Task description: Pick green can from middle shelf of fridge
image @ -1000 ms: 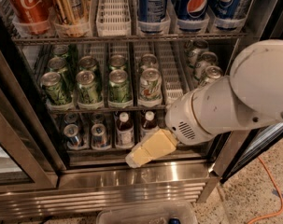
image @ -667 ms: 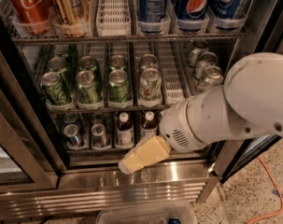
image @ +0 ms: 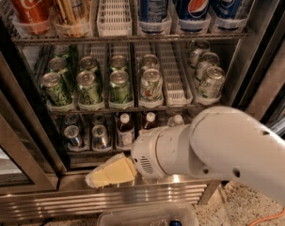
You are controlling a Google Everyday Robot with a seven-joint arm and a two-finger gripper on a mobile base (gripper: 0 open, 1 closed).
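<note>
The fridge (image: 132, 199) stands open in front of me, with a steel base and a dark interior. Its middle shelf (image: 132, 109) is a wire rack with white slotted lanes. Dark-green cans stand in the left lanes, with front ones at the left (image: 56, 89), next to it (image: 89, 87) and a third (image: 119, 86). Paler cans (image: 151, 84) stand to their right. My gripper (image: 106, 173), cream-coloured on a white arm, hangs low in front of the fridge base, below the middle shelf and apart from all cans. It holds nothing.
The top rack holds a red cola can (image: 27, 4), a gold can (image: 69, 4) and blue cola cans (image: 193, 4). The bottom rack holds bottles (image: 125, 131) and cans (image: 74, 136). A clear plastic bin (image: 146, 215) sits at the floor.
My arm has moved left and down, so the gripper now sits lower in front of the fridge base. My arm fills more of the right side. The cans have not moved.
</note>
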